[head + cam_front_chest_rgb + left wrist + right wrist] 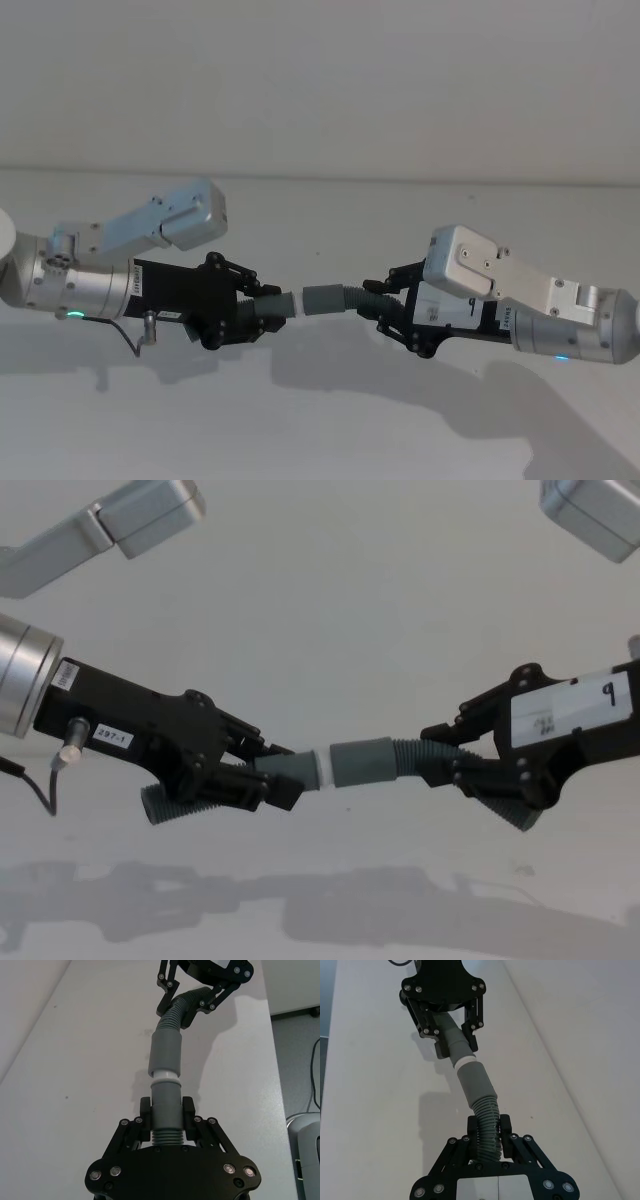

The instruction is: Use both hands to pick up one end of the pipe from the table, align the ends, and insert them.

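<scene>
Dark-grey ribbed pipe pieces (322, 299), cuffs meeting, span clamped black left gripper (262, 310) at 9 o'clock and right gripper (385, 300) at 3.

Matt grey plastic pipe (340, 765), ribbed then smooth-cuffed; matt black pincers; matt off-white table (320, 420).

Looks like a lab or test room; plain off-white surface (75, 1085) with a bare pale wall (320, 80) behind it; cables and grey equipment beside the surface's edge.
</scene>
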Available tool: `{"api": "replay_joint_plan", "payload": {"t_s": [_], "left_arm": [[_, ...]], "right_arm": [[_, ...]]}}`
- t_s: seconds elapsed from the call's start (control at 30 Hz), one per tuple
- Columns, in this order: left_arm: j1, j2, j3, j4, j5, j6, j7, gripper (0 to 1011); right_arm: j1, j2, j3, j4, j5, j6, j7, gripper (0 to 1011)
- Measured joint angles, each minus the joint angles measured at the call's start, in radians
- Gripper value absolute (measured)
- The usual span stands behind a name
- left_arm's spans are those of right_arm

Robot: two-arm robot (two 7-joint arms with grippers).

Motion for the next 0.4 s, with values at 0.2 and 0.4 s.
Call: {"api": "replay_joint_plan", "payload": {"t_s": [0.2,0.4], "left_arm": [[-0.001,0.000,0.002,0.000,0.000,0.001,-0.001,355],[-0.002,0.000,0.004,-0.001,0.000,0.001,-0.002,355]], "right_arm": [[0.002,0.001,-0.002,0.000,0.004,-0.003,0.005,262],[0.002,0.002,-0.003,0.000,0.006,-0.004,0.007,262]]}}
